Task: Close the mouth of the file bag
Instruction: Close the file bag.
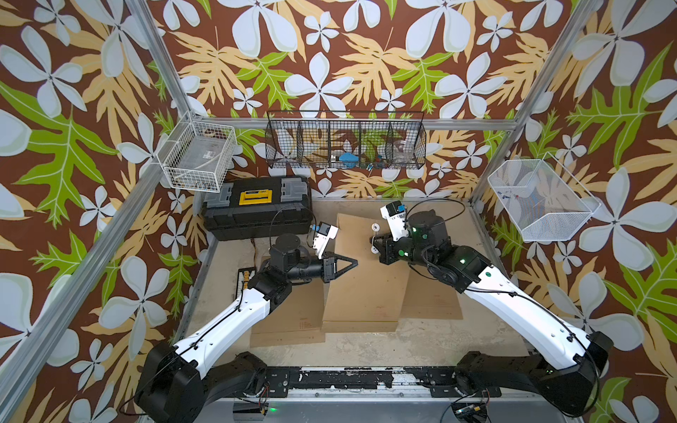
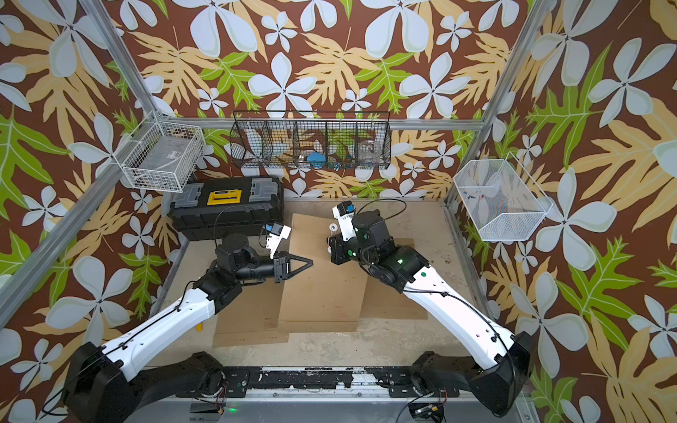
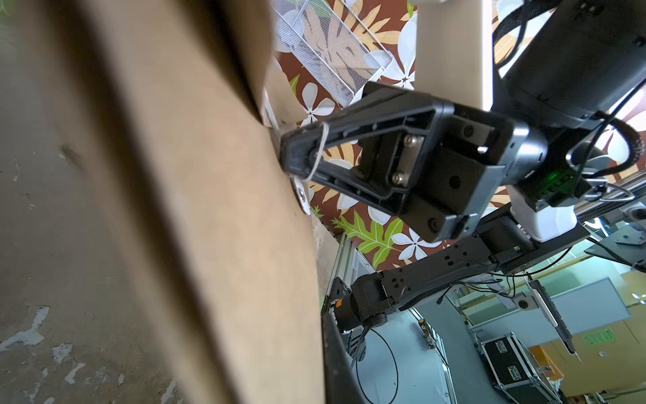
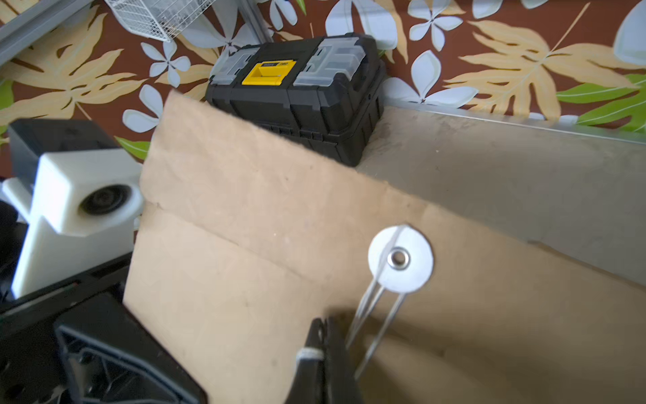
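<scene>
file bag [image 4: 279, 245]: brown paper, matt, a bit creased | round disc [image 4: 417, 274]: white, smooth, card or plastic, cannot tell | eyelet [image 4: 398, 259]: shiny metal | string [image 4: 365, 311]: thin white thread | toolbox [image 4: 307, 105] at 11 o'clock: black plastic, glossy yellow latch | tabletop [image 4: 507, 175]: rough, scuffed, dull

Flat kraft-brown paper file bag [image 1: 362, 289] with faint red print | round white paper disc [image 4: 400, 259], silver eyelet, white string [image 4: 310, 354] | black plastic toolbox [image 1: 256, 216], yellow latch, grey lid panels | mottled beige-grey bench [image 1: 421, 344] | walls [image 1: 329, 55] brown, patterned with white flowers, tan and green leaves | left pincer [image 1: 353, 263] and right pincer [image 3: 288, 155] black
</scene>
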Motion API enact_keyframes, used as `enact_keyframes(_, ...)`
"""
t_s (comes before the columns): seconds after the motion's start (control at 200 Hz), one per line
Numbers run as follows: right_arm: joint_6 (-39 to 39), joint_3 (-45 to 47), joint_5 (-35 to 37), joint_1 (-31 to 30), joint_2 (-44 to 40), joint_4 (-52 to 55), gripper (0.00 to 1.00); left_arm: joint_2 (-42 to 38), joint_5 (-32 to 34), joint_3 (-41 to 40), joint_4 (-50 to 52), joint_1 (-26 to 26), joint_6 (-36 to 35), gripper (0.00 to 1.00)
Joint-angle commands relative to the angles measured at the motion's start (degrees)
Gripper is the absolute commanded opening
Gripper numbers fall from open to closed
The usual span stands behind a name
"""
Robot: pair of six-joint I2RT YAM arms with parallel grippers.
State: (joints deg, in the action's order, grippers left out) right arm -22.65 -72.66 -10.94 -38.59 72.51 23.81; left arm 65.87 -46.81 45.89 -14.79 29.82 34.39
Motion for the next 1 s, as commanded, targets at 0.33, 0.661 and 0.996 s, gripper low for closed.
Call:
enact_keyframes(0.33,-1.3,1.3,-7.2,2.5,-1.8,1.1,0.00,0.0,-1.2,1.9,3.2,-0.4,-7.1,0.00)
enact_keyframes(0.661,5.3,-10.6,4.1,3.0,1.5,9.9,0.00,-0.7,3.7,0.4,8.9,-0.4,-19.7,0.00)
enact_keyframes(0.996,7.3,-15.5,4.5,3.0,3.9,12.3,0.00,-2.4,7.7,-2.0,8.6,-0.2,-27.1,0.00)
